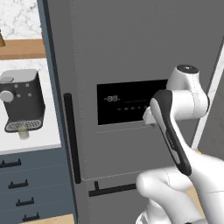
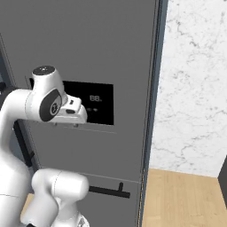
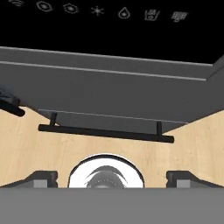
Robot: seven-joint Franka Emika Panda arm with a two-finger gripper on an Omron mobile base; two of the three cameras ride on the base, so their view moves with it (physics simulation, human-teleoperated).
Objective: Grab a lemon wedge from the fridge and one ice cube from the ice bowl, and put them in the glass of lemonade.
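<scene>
1. Left base view: the fridge [image 1: 131,65] fills the middle and right of the picture, and its grey doors are closed. Its black display panel [image 1: 124,103] is just behind the bent white arm [image 1: 183,105]. A long black bar handle [image 1: 72,138] stands upright at the left edge of the door, and a short horizontal handle [image 1: 111,189] lies on the lower drawer
2. Left base view, left side: a dark coffee machine [image 1: 22,100] stands on a white counter [image 1: 30,144]. In front of its drip tray stands the glass of lemonade [image 1: 24,133], small, with pale cream contents. Below the counter are dark blue drawers [image 1: 30,188] with black handles. The right base view does not have this part
3. Right base view: the same closed fridge [image 2: 111,44] is seen from the other side, with the arm's hand [image 2: 71,113] close before the display panel [image 2: 95,104]. To the right there is a white marble wall [image 2: 195,80] and a light wooden floor [image 2: 181,199]
4. Hand view: the camera looks down along the fridge front. The black panel with small white icons [image 3: 109,30] is at the top, the horizontal drawer handle [image 3: 105,132] is lower, and the wooden floor [image 3: 35,144] is beneath it
5. Hand view, bottom: the gripper [image 3: 111,178] has its two dark fingertips [image 3: 41,178] far apart, with nothing between them
</scene>
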